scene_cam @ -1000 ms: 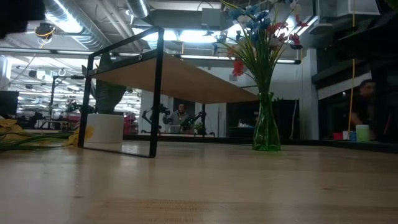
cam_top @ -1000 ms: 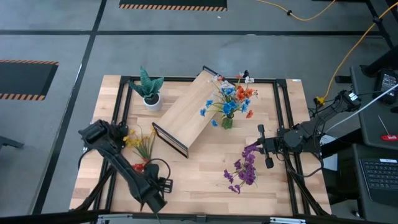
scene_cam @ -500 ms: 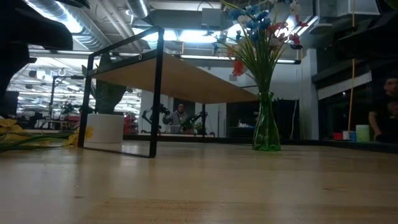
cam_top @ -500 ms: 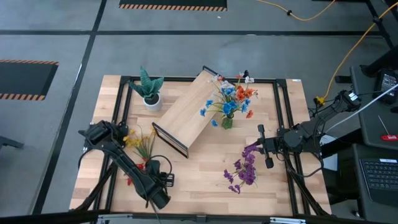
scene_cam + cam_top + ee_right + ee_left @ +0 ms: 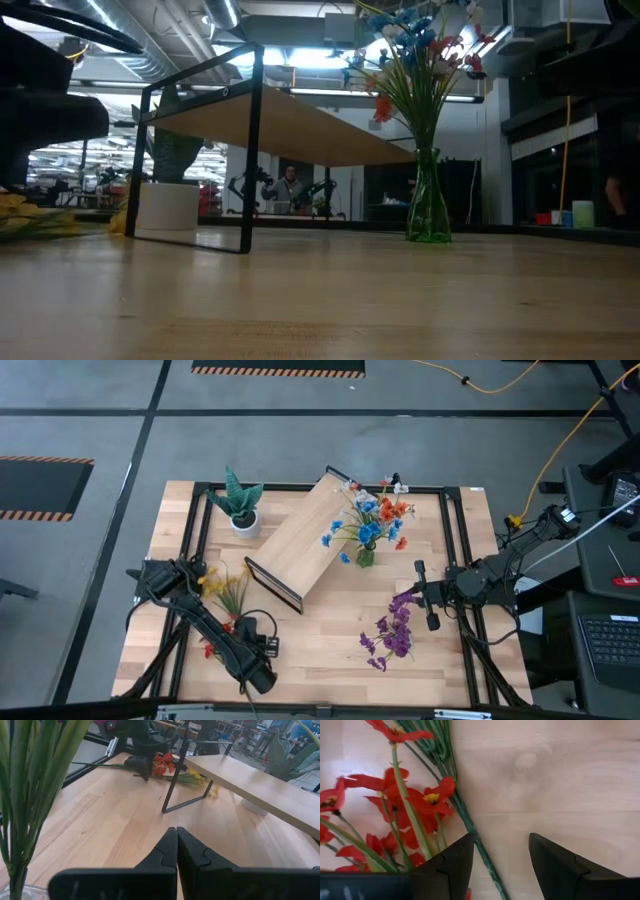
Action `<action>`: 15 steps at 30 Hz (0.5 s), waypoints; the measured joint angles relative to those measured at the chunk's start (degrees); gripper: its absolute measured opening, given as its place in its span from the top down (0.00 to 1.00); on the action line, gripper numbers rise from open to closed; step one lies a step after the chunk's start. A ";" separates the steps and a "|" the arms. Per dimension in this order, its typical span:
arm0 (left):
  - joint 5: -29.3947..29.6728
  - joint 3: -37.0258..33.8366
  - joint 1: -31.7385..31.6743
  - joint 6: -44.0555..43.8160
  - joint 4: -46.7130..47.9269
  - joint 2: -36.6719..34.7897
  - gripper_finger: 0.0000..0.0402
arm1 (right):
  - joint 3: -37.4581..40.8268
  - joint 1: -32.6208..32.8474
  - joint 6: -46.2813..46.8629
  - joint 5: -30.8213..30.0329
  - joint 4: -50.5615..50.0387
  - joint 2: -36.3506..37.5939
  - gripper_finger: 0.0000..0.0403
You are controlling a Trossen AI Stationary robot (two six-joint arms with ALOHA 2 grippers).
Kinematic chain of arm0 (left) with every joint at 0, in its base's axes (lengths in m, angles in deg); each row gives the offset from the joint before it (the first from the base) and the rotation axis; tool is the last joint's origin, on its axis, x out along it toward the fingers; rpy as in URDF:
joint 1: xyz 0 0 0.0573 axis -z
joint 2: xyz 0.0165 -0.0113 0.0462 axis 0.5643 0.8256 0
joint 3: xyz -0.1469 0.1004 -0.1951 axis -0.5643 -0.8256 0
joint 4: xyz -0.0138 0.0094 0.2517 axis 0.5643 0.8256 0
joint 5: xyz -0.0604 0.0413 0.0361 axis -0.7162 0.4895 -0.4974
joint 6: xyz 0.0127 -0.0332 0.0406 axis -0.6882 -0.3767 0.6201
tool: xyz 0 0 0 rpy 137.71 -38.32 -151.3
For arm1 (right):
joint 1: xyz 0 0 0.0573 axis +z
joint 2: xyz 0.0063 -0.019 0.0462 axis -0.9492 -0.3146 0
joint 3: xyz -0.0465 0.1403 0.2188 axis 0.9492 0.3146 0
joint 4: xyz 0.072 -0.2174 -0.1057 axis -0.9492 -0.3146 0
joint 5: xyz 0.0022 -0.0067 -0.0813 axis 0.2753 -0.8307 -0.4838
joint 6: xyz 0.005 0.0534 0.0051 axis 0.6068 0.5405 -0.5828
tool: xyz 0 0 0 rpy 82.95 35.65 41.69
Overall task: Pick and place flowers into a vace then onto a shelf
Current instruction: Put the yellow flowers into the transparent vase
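1. The left gripper is hanging low over the red flowers lying on the table near the front left. Its fingers are standing about half open with nothing between them, and 1 green stem is lying just by the gap, probably so it can grab.
2. The shelf is sitting slanted in the middle, waiting.
3. The vace is standing beside the shelf, already holding blue and orange flowers.
4. The purple flowers are standing in a clear vase near the right gripper, which is pinched tight on nothing, waiting.

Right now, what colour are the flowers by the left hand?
Red flowers, clearest in the left wrist view.
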 joint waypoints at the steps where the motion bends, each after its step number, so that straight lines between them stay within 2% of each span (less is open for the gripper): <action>1: 0.13 0.00 0.00 0.00 0.17 0.00 0.54 | 0.00 0.00 0.00 0.00 0.00 0.00 1.00; 15: 2.02 0.30 -0.17 0.11 0.21 0.00 0.54 | 0.00 0.00 0.30 0.02 -0.04 0.00 1.00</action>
